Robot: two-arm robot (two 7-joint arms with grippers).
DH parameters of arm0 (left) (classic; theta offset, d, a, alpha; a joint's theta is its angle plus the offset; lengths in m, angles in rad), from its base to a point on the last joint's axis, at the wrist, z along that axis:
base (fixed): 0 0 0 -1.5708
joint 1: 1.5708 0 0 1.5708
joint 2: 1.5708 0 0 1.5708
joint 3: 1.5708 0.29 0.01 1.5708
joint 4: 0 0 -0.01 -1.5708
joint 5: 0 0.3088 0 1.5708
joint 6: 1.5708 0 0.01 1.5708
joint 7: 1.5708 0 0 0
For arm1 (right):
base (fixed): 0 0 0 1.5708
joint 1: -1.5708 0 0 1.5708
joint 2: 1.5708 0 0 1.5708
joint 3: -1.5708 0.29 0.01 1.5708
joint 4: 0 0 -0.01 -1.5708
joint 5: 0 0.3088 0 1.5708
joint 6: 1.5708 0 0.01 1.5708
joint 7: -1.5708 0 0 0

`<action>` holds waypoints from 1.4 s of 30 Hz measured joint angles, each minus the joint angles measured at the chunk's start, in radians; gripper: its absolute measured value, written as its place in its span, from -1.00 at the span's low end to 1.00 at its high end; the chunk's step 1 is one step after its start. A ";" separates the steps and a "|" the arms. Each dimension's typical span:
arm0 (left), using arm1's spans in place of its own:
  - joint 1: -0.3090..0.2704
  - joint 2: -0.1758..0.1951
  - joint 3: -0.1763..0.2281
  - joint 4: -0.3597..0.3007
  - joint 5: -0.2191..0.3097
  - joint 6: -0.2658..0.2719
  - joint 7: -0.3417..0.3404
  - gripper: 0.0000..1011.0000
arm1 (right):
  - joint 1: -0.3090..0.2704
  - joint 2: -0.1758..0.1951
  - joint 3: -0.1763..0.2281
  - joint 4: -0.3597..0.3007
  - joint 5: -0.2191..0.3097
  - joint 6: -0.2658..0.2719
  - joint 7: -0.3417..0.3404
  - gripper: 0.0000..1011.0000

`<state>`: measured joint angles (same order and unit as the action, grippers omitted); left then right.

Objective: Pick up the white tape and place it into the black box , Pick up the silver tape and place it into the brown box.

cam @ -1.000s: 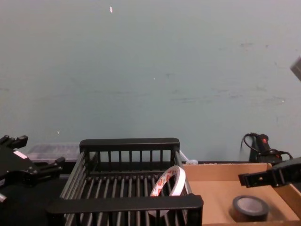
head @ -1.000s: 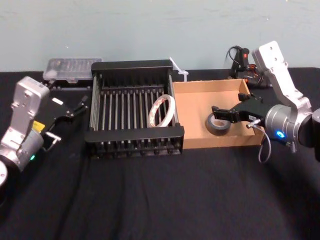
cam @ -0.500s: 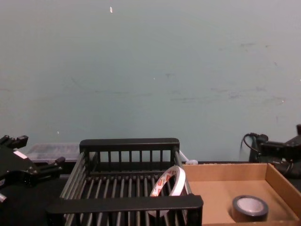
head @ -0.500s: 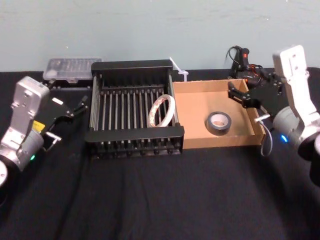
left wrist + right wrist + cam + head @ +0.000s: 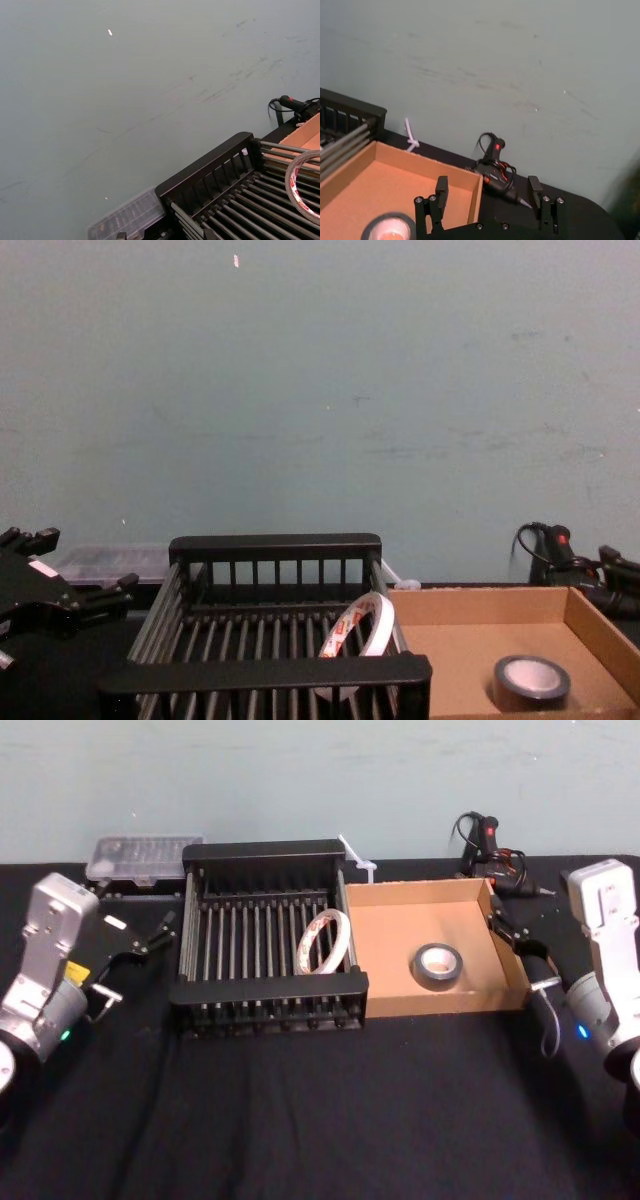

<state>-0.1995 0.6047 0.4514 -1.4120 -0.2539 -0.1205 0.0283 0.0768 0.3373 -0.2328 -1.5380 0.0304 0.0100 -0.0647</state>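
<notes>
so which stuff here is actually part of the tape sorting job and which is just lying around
Part of the job:
white tape, in the black box
silver tape, in the brown box

Just lying about:
clear plastic case
glue gun
white cable tie

Left claw (image 5: 140,942) open, parked left; right claw (image 5: 488,189) open, empty.

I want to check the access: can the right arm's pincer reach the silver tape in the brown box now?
Probably yes: the silver tape lies flat and uncovered in the brown box, whose walls are low, and the open right pincer waits beside it.
</notes>
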 joint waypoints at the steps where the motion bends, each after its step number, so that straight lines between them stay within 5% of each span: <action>1: 0.000 0.000 0.000 0.000 0.000 0.000 0.000 0.98 | -0.002 -0.001 0.002 0.001 -0.002 0.002 0.000 0.98; 7: 0.000 0.000 0.000 0.000 0.000 0.000 0.000 0.98 | -0.010 -0.011 0.021 0.001 -0.001 0.039 0.011 0.98; 42: 0.000 0.000 0.000 0.000 0.000 0.000 0.000 0.98 | -0.008 -0.007 0.014 0.003 -0.001 0.030 0.010 0.98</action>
<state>-0.1995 0.6047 0.4514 -1.4120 -0.2539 -0.1205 0.0283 0.0690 0.3305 -0.2189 -1.5352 0.0290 0.0397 -0.0550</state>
